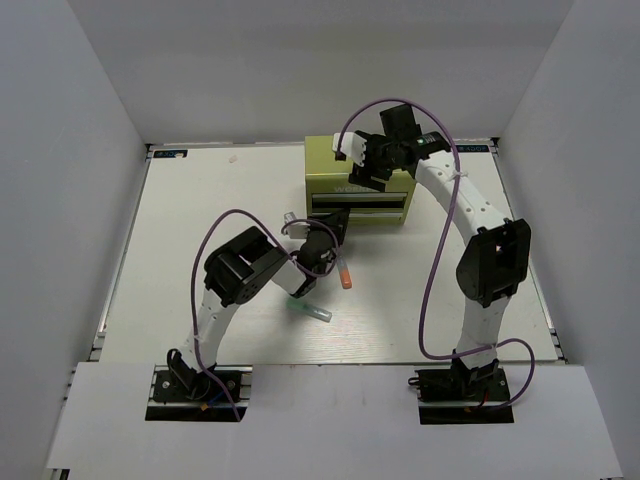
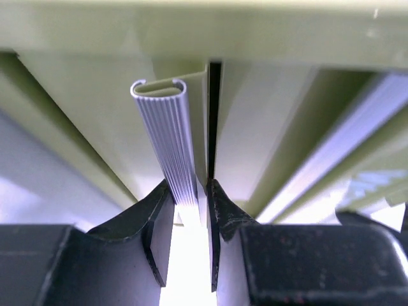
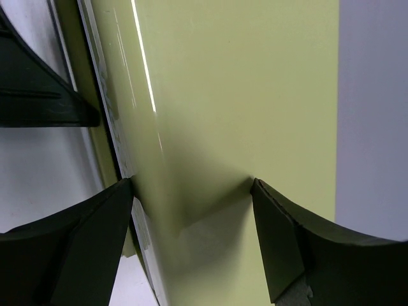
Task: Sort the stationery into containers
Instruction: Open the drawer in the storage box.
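— Where is the chest, and how does it lie?
— The yellow-green chest [image 1: 328, 158] stands at the far middle of the table [image 1: 200, 200]. Its long axis goes left to right, and the drawers face the arm bases. I cannot see inside the drawers.

— And your arms?
— My right arm [image 1: 470, 215] arches over from the right side. The right gripper [image 3: 191, 185] points down onto the chest, jaws wide apart, both tips against its surface. My left arm [image 1: 240, 265] reaches forward and low. The left gripper [image 2: 191, 191] is pinched on the ribbed grey drawer handle [image 2: 167, 134].

— The pens?
— The orange-ended pen [image 1: 345, 272] lies on the table just right of the left wrist, long axis near to far, orange end toward me. The green-ended pen [image 1: 312, 313] lies nearer, almost left to right, green end on the left.
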